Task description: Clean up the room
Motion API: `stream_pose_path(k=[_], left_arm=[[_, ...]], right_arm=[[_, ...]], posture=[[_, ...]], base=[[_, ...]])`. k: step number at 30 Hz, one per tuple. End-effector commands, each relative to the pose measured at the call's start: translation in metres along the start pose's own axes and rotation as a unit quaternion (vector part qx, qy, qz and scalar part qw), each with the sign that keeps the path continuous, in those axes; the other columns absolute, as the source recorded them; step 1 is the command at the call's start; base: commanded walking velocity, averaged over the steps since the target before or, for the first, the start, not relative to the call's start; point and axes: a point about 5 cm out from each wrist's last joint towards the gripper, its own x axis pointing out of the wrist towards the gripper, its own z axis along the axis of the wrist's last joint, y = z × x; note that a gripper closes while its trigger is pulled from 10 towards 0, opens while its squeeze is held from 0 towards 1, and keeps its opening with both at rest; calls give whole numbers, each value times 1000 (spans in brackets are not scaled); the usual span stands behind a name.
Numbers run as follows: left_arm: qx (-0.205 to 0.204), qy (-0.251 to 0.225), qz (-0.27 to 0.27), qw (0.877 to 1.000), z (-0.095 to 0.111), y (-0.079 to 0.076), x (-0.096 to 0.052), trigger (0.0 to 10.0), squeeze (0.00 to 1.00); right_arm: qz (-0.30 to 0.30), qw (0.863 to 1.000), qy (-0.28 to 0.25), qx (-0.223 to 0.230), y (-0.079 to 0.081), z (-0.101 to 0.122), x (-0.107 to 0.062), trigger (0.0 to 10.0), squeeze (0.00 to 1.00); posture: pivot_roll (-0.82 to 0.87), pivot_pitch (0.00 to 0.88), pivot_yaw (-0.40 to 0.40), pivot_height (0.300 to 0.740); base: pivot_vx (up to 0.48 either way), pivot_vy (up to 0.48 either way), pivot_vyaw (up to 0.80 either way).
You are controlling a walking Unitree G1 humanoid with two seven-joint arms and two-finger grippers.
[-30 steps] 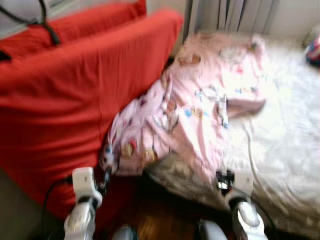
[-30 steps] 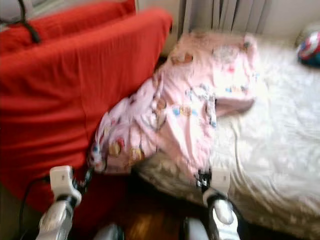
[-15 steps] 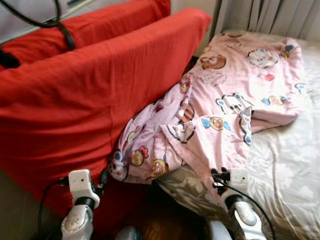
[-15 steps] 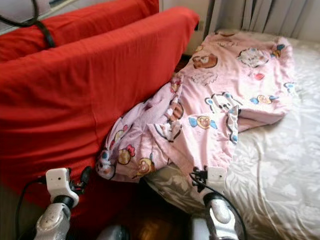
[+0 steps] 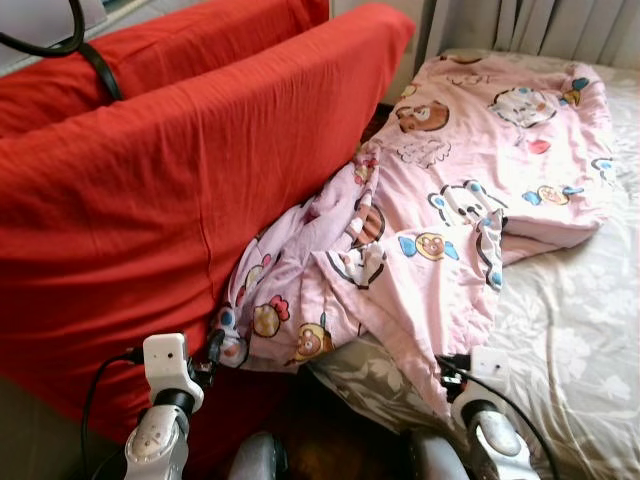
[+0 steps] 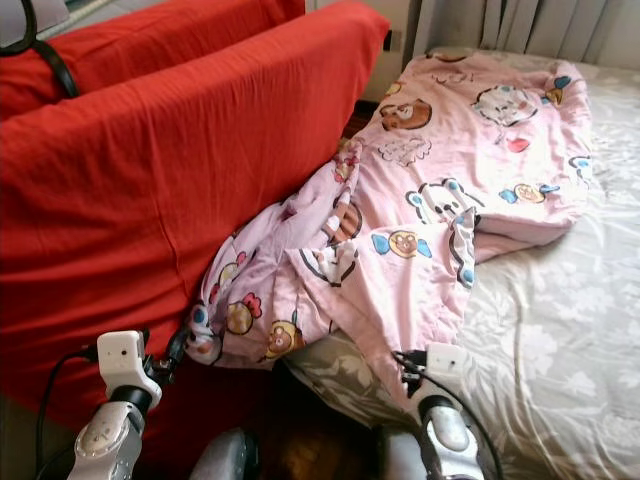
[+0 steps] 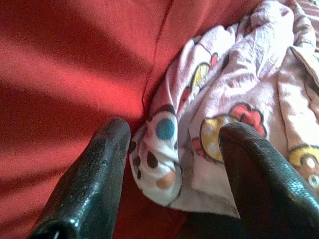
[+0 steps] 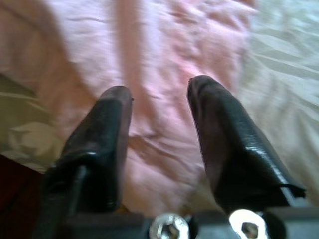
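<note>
A pink blanket [image 5: 450,190] with cartoon prints lies across the bed and spills into the gap beside the red sofa [image 5: 150,170]. Its lowest corner [image 7: 164,164] hangs against the sofa's side. My left gripper [image 5: 213,348] is low at the left, open, and points at that corner from just short of it. In the left wrist view the corner lies beyond the two black fingers [image 7: 99,169]. My right gripper [image 5: 450,368] is low at the right, open, above the blanket's lower edge [image 8: 154,59] on the bed. Nothing is held.
The bed [image 5: 570,330] has a grey flowered sheet and takes up the right side. Grey curtains [image 5: 530,25] hang behind it. A black cable [image 5: 90,55] runs over the sofa's back. Dark wooden floor [image 5: 320,440] shows between sofa and bed.
The whole picture has shifted and gone from blurred to sharp, so the camera moved. My right gripper has come down while the left has kept about its height; both are near the blanket's edge, still open.
</note>
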Motion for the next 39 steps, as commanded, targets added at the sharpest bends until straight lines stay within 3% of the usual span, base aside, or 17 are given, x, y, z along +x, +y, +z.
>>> stream_pose_path(k=[1,9,16,17,18,25,39], left_arm=[[6,12,1,1000,-3,3,-4,10000,0],[13,13,0,1000,0,8,-6,10000,0],[16,11,-9,1000,5,6,-6,10000,0],[15,12,-12,1000,6,4,-5,10000,0],[15,12,-14,1000,6,4,-4,10000,0],[8,2,-17,1000,10,-4,0,10000,0],[-4,-5,9,1000,11,-2,-11,10000,0]], right_arm=[[1,999,32,6,2,-12,-3,10000,1000],[12,997,72,-16,7,-17,-1,10000,1000],[23,998,52,-17,11,-3,5,10000,1000],[31,997,57,-30,13,-1,7,10000,208],[36,997,61,-37,14,-1,7,10000,0],[58,993,66,-82,18,7,12,10000,0],[40,986,85,-139,16,16,18,10000,0]], posture=[[-33,150,78,619],[-18,161,87,619],[-5,163,105,619],[-9,164,106,619],[-9,164,106,619],[1,165,89,619],[53,215,41,619]], base=[[0,0,0],[0,0,0],[0,0,0],[0,0,0],[0,0,0],[0,0,0],[0,0,0]])
